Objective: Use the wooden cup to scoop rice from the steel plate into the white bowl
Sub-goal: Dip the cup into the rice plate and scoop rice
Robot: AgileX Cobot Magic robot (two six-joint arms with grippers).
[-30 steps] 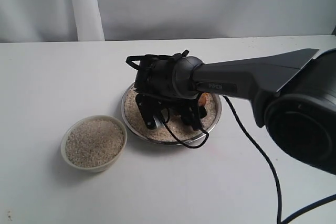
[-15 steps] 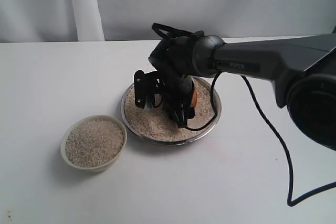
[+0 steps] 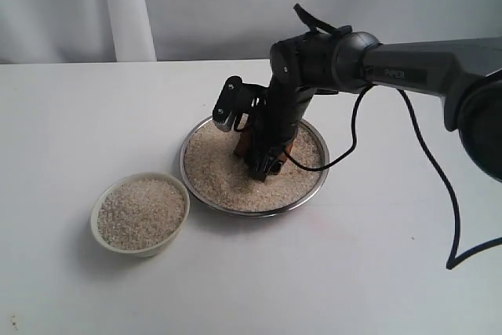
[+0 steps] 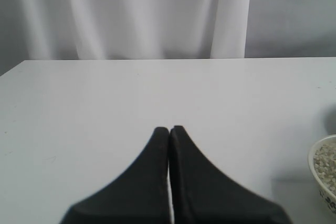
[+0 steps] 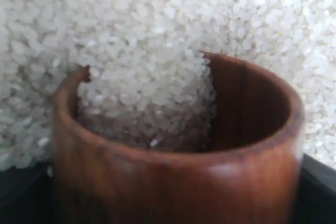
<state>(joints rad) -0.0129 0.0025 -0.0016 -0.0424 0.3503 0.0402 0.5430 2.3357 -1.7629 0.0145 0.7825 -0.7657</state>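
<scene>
The steel plate (image 3: pixel 314 182) lies mid-table, spread with rice (image 3: pixel 223 174). My right gripper (image 3: pixel 259 151) reaches down into it, shut on the wooden cup (image 3: pixel 245 143), of which only a reddish-brown sliver shows between the fingers. In the right wrist view the wooden cup (image 5: pixel 178 182) is tipped into the rice (image 5: pixel 157 24), its far rim buried and grains filling half its dark inside. The white bowl (image 3: pixel 102 233) stands left of the plate in front, full of rice (image 3: pixel 141 211); its rim (image 4: pixel 315 169) shows in the left wrist view. My left gripper (image 4: pixel 169 129) hangs shut and empty over bare table.
A black cable (image 3: pixel 423 162) trails from the right arm across the table's right side. A white curtain (image 3: pixel 235 5) backs the table's far edge.
The right arm has swung back and to the right, and the wrist has turned, so the gripper now points down into the plate with the cup dug into the rice.
</scene>
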